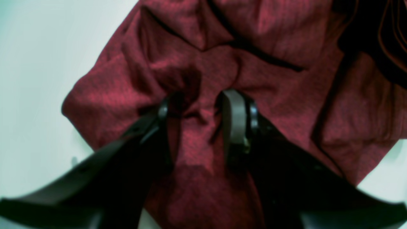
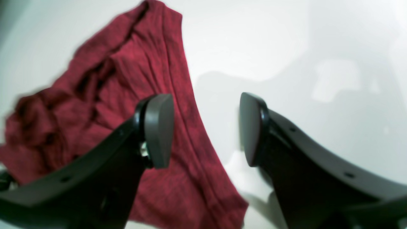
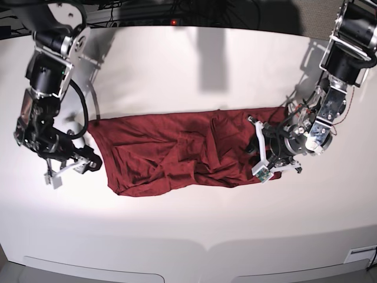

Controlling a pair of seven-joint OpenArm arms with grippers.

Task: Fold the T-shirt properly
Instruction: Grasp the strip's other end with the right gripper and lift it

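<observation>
We find T-shirt [image 3: 177, 150] lying crumpled mid-table [image 3: 194, 230], no neat fold yet; most work remains. Left gripper [image 1: 203, 105] pinches bunched cloth at shirt's end. Right gripper [image 2: 206, 127] spread, empty, just beside shirt's opposite edge.

You have a broad white table [image 3: 188, 236] with a smooth matte top and a curved far edge. Directly on it lies one thing: the dark red, thin knit T-shirt [image 3: 171, 153], spread crosswise in a long rumpled band across the middle, creased and bunched along its near edge.
</observation>
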